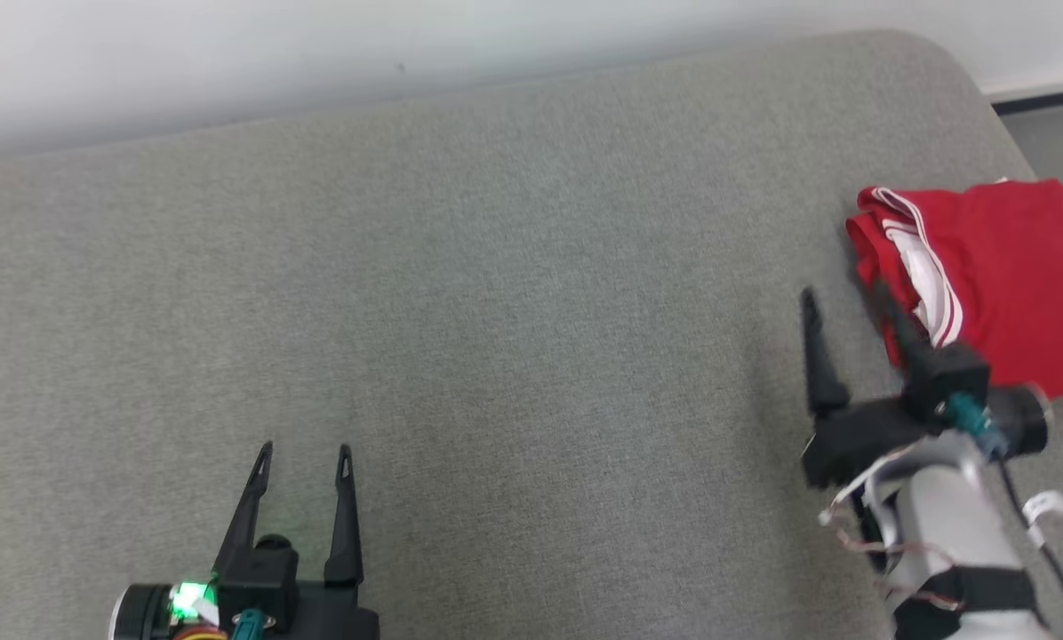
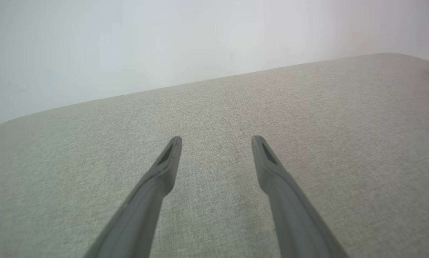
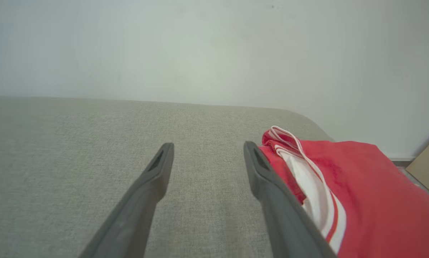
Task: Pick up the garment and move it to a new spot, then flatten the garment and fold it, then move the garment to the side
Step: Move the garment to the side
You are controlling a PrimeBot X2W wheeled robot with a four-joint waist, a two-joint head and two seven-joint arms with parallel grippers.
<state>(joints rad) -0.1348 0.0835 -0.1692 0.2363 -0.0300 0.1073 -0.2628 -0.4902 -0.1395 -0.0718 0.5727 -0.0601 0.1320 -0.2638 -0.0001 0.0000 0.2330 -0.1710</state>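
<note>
Head view: folded red garment [image 1: 1011,267] at right end of grey cushion [image 1: 496,267]; left gripper [image 1: 306,447] and right gripper [image 1: 843,293] both spread, empty, above cushion.
Left wrist view: bare cushion beneath.
Right wrist view: garment just beside one finger. Likely hazard: snagging cloth, undoing fold.

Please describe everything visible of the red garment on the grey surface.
The red garment is thin, smooth-looking cloth with white stripes along one band. It lies folded in a flat, roughly rectangular bundle, striped edge toward the middle of the grey woven surface, on which it rests near the rounded right end. One finger of the open right gripper lies along that striped edge; contact cannot be told.
</note>
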